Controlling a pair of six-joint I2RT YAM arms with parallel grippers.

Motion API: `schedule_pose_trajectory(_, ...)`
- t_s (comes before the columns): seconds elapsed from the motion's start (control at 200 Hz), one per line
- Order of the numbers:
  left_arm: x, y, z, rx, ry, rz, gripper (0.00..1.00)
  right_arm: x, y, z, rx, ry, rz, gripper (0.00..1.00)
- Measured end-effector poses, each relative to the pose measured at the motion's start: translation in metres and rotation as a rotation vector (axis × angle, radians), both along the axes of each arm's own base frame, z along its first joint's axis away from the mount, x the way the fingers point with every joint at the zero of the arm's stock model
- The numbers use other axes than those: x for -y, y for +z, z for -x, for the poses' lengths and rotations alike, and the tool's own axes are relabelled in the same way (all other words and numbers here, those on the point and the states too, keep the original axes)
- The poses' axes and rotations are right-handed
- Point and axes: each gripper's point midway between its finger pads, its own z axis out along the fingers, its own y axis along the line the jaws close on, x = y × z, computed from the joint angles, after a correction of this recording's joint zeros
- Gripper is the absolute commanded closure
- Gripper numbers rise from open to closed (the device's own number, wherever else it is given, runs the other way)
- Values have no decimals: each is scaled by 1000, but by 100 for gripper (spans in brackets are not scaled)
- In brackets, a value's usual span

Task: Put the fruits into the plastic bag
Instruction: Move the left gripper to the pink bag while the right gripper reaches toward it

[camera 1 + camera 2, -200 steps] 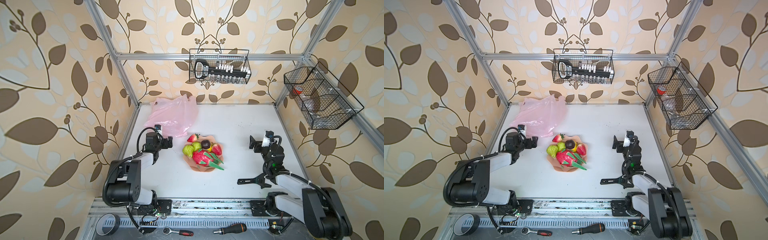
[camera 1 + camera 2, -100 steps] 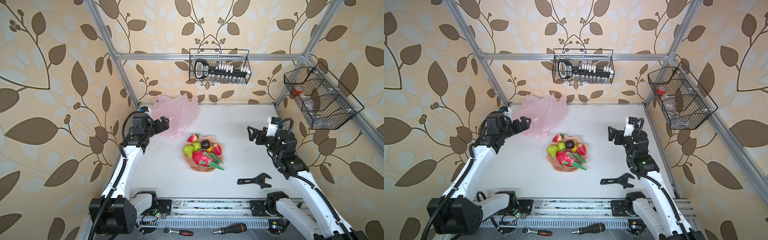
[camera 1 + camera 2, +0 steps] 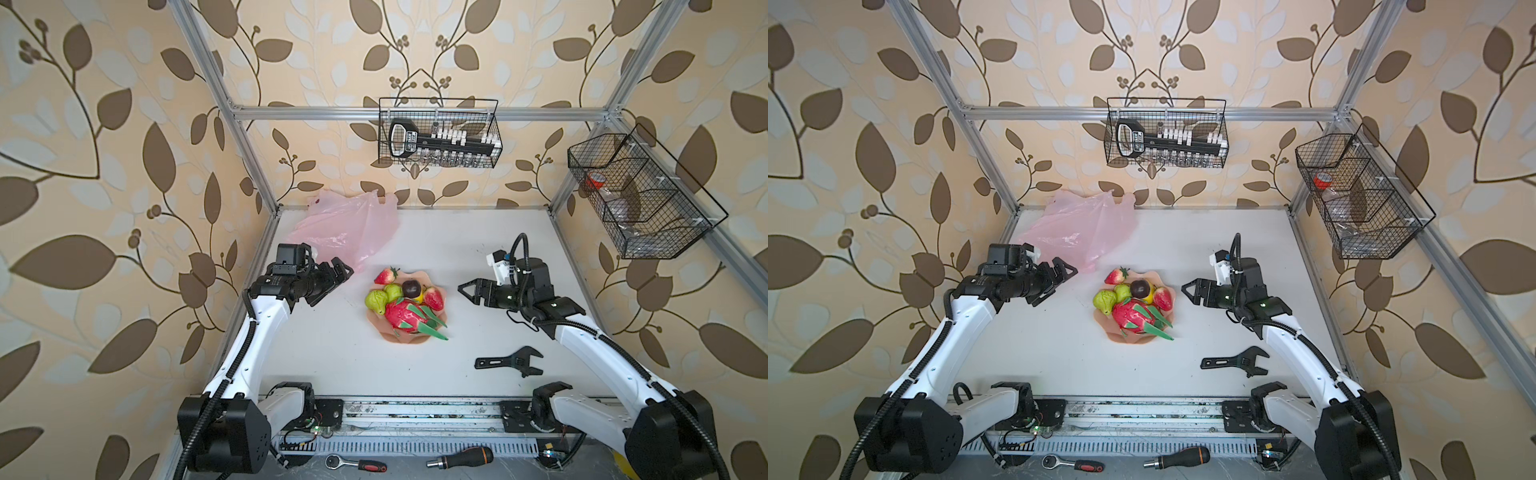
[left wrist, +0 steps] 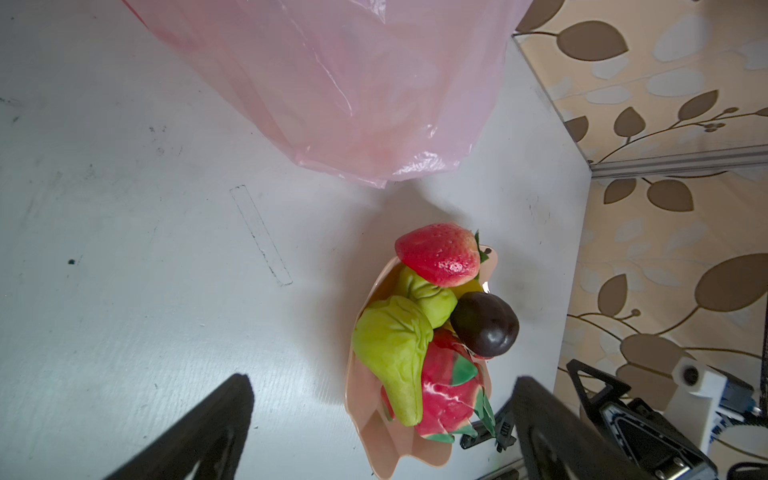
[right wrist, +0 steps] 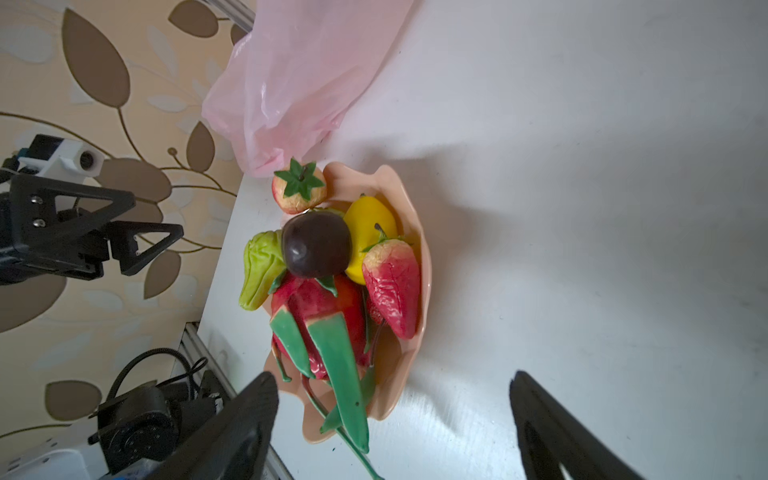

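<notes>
- Two pincers stand open: left pincer point(image 3: 338, 272) near the plastic bag point(image 3: 349, 228), right pincer point(image 3: 467, 291) beside the bowl point(image 3: 401, 337).
- All fruits point(image 3: 405, 303) lie heaped in the bowl.
- The plastic bag lies at the table's point(image 3: 332, 357) far-left corner.

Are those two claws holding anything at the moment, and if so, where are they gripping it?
Nothing is held. The left gripper and right gripper are both open and empty; the fruits lie in the bowl.

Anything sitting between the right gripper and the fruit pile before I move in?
Nothing: in both top views only bare white table separates the right gripper from the fruits in the peach bowl.
</notes>
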Motion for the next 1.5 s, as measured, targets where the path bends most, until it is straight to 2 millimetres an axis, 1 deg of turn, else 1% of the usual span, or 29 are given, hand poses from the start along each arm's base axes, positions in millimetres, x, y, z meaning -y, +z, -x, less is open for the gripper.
schedule_pose_trajectory(0.105,3,1,1,-8,-2,22,1,-7,-10,-1,-36,16,-10,15)
schedule_pose_trajectory(0.22,5,-4,-1,-37,-2,43,1,-10,-11,-3,-38,19,-20,12)
schedule_pose_trajectory(0.275,6,-11,-8,-73,6,55,1,-11,-9,-3,-31,27,-23,9)
schedule_pose_trajectory(0.405,11,-26,-36,-142,22,90,1,-13,-6,-1,-16,40,-23,5)
schedule_pose_trajectory(0.535,15,-34,-69,-189,65,121,1,-13,4,2,14,45,-27,3)
schedule_pose_trajectory(0.62,16,-44,-82,-216,119,150,1,-13,11,5,33,50,-33,2)
schedule_pose_trajectory(0.76,14,-57,-96,-255,209,206,1,-11,24,11,49,65,-21,2)
schedule_pose_trajectory(0.91,9,-66,-103,-279,281,215,1,-10,42,15,87,77,-18,1)
schedule_pose_trajectory(0.985,6,-70,-107,-282,313,217,3,-10,48,16,98,78,-20,0)
schedule_pose_trajectory(1.09,0,-82,-113,-295,357,200,6,-9,52,18,102,77,-20,0)
schedule_pose_trajectory(1.13,-3,-88,-116,-301,379,190,12,-9,54,17,105,76,-21,0)
schedule_pose_trajectory(1.17,-5,-93,-118,-306,393,180,22,-9,57,15,108,74,-23,0)
schedule_pose_trajectory(1.21,-6,-99,-120,-310,395,171,36,-9,60,13,111,71,-26,0)
schedule_pose_trajectory(1.275,-6,-106,-129,-314,393,170,64,-11,65,6,114,71,-31,0)
schedule_pose_trajectory(1.315,-5,-109,-137,-303,377,167,77,-13,69,0,116,70,-35,0)
schedule_pose_trajectory(1.335,-4,-110,-142,-295,366,164,82,-14,70,-3,116,72,-38,0)
schedule_pose_trajectory(1.359,-4,-110,-147,-283,350,159,85,-16,72,-6,117,74,-40,0)
schedule_pose_trajectory(1.424,0,-108,-158,-251,295,145,86,-20,75,-17,120,78,-45,0)
schedule_pose_trajectory(1.499,4,-101,-161,-213,209,114,87,-25,76,-30,114,83,-47,0)
